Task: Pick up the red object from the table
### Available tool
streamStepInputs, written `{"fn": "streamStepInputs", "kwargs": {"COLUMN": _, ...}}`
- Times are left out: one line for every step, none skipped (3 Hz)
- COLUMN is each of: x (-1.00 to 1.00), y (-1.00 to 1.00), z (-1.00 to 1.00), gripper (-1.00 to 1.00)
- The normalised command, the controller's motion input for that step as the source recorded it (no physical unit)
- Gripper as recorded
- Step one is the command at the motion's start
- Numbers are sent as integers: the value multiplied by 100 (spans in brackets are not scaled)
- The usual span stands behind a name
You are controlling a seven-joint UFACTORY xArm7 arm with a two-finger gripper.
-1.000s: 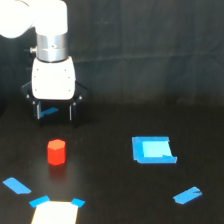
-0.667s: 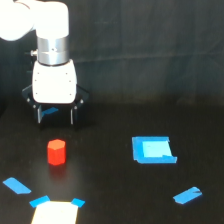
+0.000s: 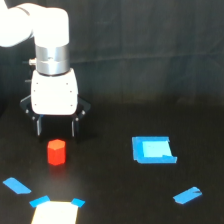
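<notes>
The red object (image 3: pixel 56 152) is a small orange-red faceted block standing upright on the black table (image 3: pixel 110 190) at the exterior view's left. My gripper (image 3: pixel 56 131) hangs from the white arm directly above and just behind the block. Its two dark fingers (image 3: pixel 38 127) stand apart, one on each side, so it is open and empty. The fingertips end slightly above the top of the block and do not touch it.
A blue tape square with a pale centre (image 3: pixel 153 150) lies to the right. Blue tape strips lie at the front left (image 3: pixel 16 186) and front right (image 3: pixel 187 195). A pale patch with blue corners (image 3: pixel 56 211) sits at the front edge.
The gripper has come down and slightly forward, closer to the red block. The block has not moved.
</notes>
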Motion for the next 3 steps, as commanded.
{"fn": "streamStepInputs", "kwargs": {"x": -4, "y": -56, "z": -51, "gripper": 7}}
{"fn": "streamStepInputs", "kwargs": {"x": 3, "y": -67, "z": -37, "gripper": -15}}
{"fn": "streamStepInputs", "kwargs": {"x": 15, "y": 4, "z": -56, "gripper": -100}}
